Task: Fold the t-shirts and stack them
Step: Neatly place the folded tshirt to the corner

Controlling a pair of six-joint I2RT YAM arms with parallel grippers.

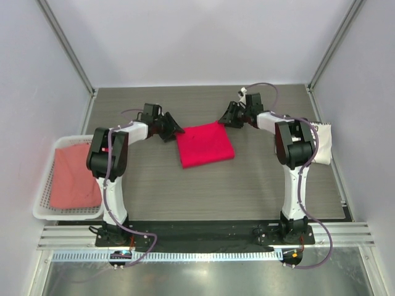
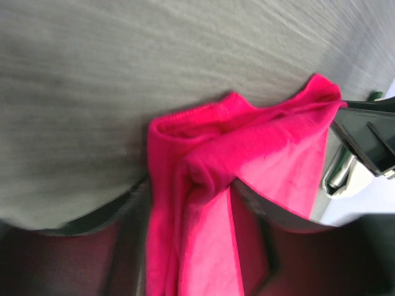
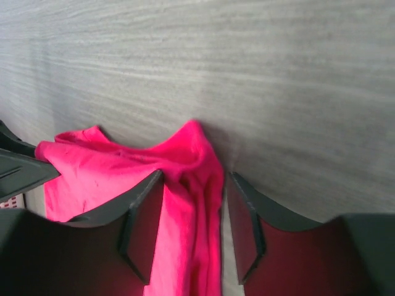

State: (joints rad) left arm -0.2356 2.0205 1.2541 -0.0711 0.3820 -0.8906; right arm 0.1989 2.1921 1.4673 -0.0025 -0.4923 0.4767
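The crimson-pink t-shirt (image 1: 205, 143) lies folded into a rough square in the middle of the table. My left gripper (image 1: 174, 131) is at its far left corner and my right gripper (image 1: 223, 121) at its far right corner. In the left wrist view the bunched corner (image 2: 203, 166) sits between the wide-apart jaws of the left gripper (image 2: 191, 185). In the right wrist view the other corner (image 3: 191, 154) lies between the right gripper's (image 3: 195, 176) jaws, with bare table showing beside one finger. The cream t-shirt (image 1: 323, 145) with black print lies at the table's right edge, partly behind the right arm.
A white lattice basket (image 1: 43, 209) stands at the left edge and holds a salmon-pink cloth (image 1: 74, 176). Grey walls and metal frame posts close in the table at the back and sides. The arm bases stand at the near edge.
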